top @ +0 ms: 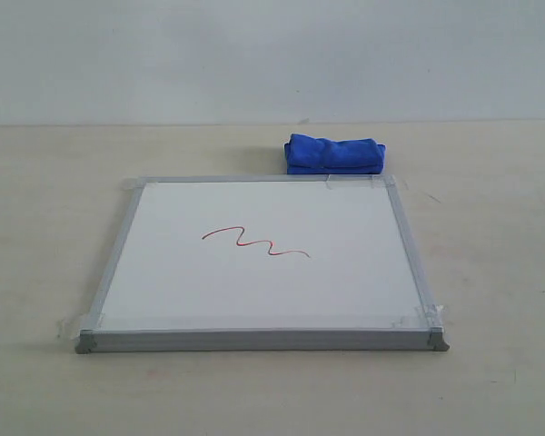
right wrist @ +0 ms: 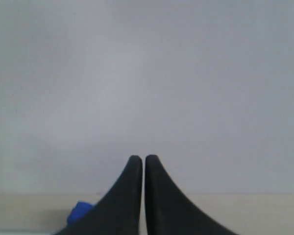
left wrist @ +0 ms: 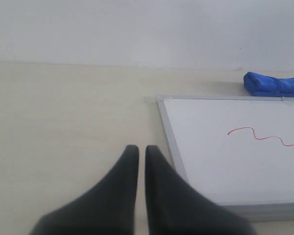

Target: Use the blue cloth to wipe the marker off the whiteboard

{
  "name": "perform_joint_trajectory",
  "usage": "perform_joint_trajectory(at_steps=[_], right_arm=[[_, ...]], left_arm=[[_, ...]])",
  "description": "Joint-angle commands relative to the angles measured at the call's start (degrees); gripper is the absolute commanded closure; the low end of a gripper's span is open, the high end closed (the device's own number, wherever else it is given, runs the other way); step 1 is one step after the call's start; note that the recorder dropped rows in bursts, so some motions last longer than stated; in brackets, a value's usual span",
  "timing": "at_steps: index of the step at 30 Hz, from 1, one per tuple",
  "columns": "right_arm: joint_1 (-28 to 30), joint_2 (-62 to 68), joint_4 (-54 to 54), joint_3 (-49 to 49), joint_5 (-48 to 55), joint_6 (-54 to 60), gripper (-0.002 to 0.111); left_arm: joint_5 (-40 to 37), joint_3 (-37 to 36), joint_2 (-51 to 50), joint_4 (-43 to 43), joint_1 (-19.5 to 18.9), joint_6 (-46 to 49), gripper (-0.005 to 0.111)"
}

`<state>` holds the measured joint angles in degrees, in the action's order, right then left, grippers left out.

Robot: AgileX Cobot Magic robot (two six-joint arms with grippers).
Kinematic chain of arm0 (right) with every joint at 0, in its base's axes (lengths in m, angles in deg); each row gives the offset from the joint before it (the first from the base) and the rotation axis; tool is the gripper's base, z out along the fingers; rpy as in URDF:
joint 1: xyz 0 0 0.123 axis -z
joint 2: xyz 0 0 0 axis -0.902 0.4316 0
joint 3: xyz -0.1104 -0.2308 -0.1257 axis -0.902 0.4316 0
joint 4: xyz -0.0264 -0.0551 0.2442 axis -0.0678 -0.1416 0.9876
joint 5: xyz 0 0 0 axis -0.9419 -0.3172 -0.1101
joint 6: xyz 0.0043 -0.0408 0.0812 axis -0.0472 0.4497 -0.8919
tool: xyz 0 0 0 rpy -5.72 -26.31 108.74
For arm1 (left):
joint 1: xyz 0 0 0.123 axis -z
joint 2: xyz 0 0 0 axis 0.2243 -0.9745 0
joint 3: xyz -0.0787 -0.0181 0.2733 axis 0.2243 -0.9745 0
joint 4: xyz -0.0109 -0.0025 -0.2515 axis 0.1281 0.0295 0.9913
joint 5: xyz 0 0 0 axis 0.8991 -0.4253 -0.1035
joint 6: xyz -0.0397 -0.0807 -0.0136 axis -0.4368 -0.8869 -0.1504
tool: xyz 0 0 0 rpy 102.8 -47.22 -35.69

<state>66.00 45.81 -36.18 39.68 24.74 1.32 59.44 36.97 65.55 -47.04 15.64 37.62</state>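
Observation:
The whiteboard (top: 263, 263) lies flat on the table, grey-framed with tape at its corners. A red wavy marker line (top: 254, 242) crosses its middle. The blue cloth (top: 334, 154) sits bunched just beyond the board's far edge, toward the right. Neither gripper appears in the exterior view. In the left wrist view my left gripper (left wrist: 141, 149) is shut and empty, over bare table beside the whiteboard (left wrist: 225, 156); the marker line (left wrist: 264, 135) and blue cloth (left wrist: 274, 84) lie farther off. My right gripper (right wrist: 143, 159) is shut and empty, facing the wall, with a bit of blue cloth (right wrist: 78, 213) showing beside its finger.
The beige table (top: 54, 182) surrounds the board on all sides. A plain pale wall (top: 272, 54) stands behind it.

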Motion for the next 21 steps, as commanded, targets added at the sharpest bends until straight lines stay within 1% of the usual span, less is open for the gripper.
perform_joint_trajectory(at_steps=[1,3,7,10,12,21], right_arm=[[0.2,12.8,0.0,-12.6,15.0,3.9,0.108],[0.2,18.0,0.1,-16.8,17.0,4.0,0.108],[0.2,24.1,0.1,-21.4,15.5,4.0,0.108],[0.2,26.4,0.8,-22.0,12.1,3.4,0.108],[0.2,26.8,2.2,-22.0,11.9,2.4,0.108],[0.2,28.0,2.3,-22.0,7.0,2.0,0.108]], left_arm=[[0.4,-0.2,0.2,-0.1,-0.2,0.2,0.102],[0.4,-0.2,0.2,-0.1,-0.2,0.2,0.102],[0.4,-0.2,0.2,-0.1,-0.2,0.2,0.102],[0.4,-0.2,0.2,-0.1,-0.2,0.2,0.102],[0.4,-0.2,0.2,-0.1,-0.2,0.2,0.102],[0.4,-0.2,0.2,-0.1,-0.2,0.2,0.102]])
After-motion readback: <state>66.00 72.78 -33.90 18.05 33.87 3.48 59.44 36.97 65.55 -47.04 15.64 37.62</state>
